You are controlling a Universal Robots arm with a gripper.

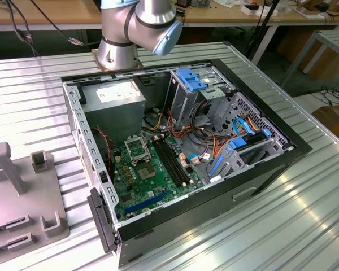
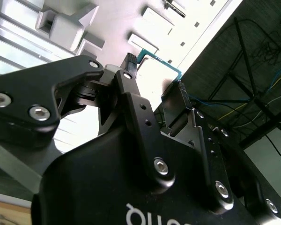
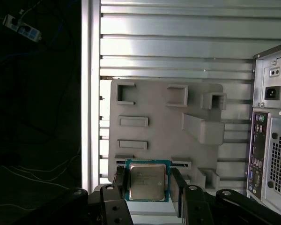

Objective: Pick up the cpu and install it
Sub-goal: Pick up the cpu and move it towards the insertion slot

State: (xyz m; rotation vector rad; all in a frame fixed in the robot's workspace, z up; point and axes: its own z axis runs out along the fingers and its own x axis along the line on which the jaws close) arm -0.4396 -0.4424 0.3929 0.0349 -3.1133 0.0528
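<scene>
The gripper (image 3: 148,177) holds the cpu (image 3: 146,182). One black finger (image 3: 120,180) presses against each of two opposite edges of the cpu. Its silver-grey metal face, framed by a green border, is turned toward the first wrist camera. In the second wrist view the gripper (image 2: 154,75) closes narrowly on the chip, of which a thin green edge (image 2: 154,57) runs between the fingertips. The cpu sits over the near edge of a grey fixture tray (image 3: 159,117) with raised blocks and shallow rectangular recesses; whether the chip touches the tray cannot be told. The tray rests on a ribbed metal table (image 3: 178,47), just beside the rear panel of a computer case (image 3: 271,140).

In the exterior view the tray (image 1: 22,209) lies at the exterior view's left, and the case (image 1: 271,164) lies open on its side on the table (image 1: 282,226). Inside, a green motherboard (image 1: 141,180) carries a square metal-framed socket (image 1: 137,149) beside long black memory slots (image 1: 174,164). A grey power supply (image 1: 113,101) sits beyond them. The arm (image 1: 135,28) rises behind the case, well apart from the socket
</scene>
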